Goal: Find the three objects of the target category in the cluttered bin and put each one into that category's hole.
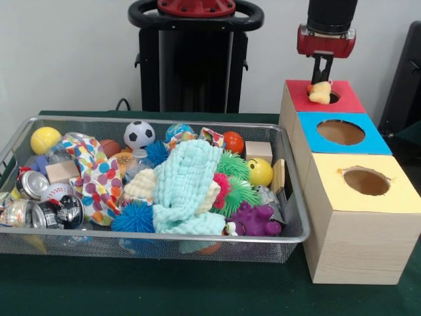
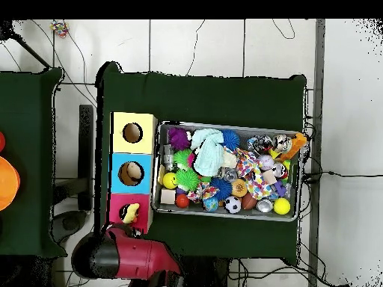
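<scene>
My gripper [image 1: 321, 80] hangs over the red box [image 1: 345, 102] at the far right and is shut on a small yellow soft toy [image 1: 320, 93]. The toy hovers at the rim of the red box's round hole [image 1: 333, 98]. From overhead the yellow toy [image 2: 132, 213] shows on top of the red box [image 2: 118, 209], and the arm [image 2: 127, 254] hides the gripper itself. The wire bin [image 1: 164, 240] holds a jumble of toys: a soccer ball [image 1: 139, 133], a yellow ball [image 1: 45, 139], a smiley ball [image 1: 260, 172], a purple rubber toy [image 1: 253, 220] and a teal cloth [image 1: 187, 184].
A blue box [image 1: 378, 139] and a yellow box [image 1: 402, 194], each with a round hole, stand in a row with the red one, right of the bin. Tin cans [image 1: 33, 185] lie at the bin's left end. Dark green cloth [image 1: 197, 289] covers the table.
</scene>
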